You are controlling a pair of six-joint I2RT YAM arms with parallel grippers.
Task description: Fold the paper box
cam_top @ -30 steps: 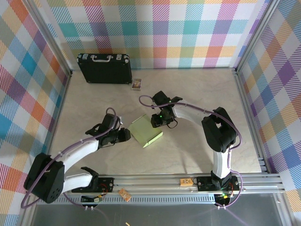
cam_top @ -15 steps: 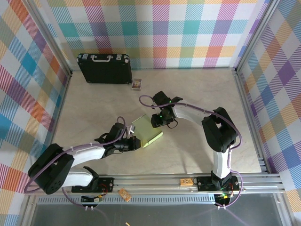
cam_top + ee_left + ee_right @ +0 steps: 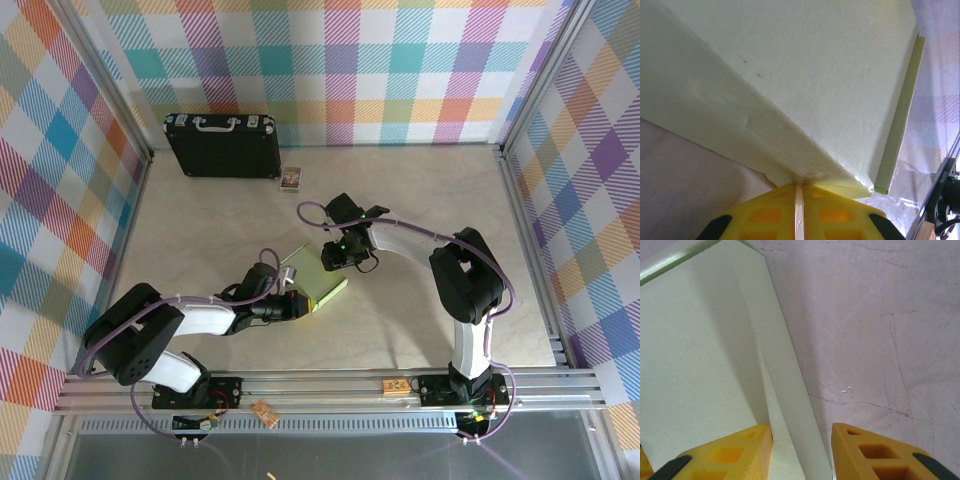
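The paper box [image 3: 314, 280] is lying in the middle of the desk [image 3: 430, 200]. It is light, thin card that is likely creasing easily, so its edges and flaps are offering the safest hold. The right claw [image 3: 801, 427] is holding its parted fingers astride the side panel, not yet clamping it. The left claw [image 3: 798, 187], fingers pressed together, is meeting the box's near bottom corner, having swung in from its left side a second ago.

Looks like a robotics lab test cell rather than a home or shop. Has a pale marbled tabletop [image 3: 190, 225] edged with aluminium framing [image 3: 330, 380]. Stands walled behind and on both sides of that tabletop by bright plaid panels [image 3: 340, 60]. Carries a cabled left arm [image 3: 190, 320] and right arm [image 3: 420, 240] bolted at its near edge.
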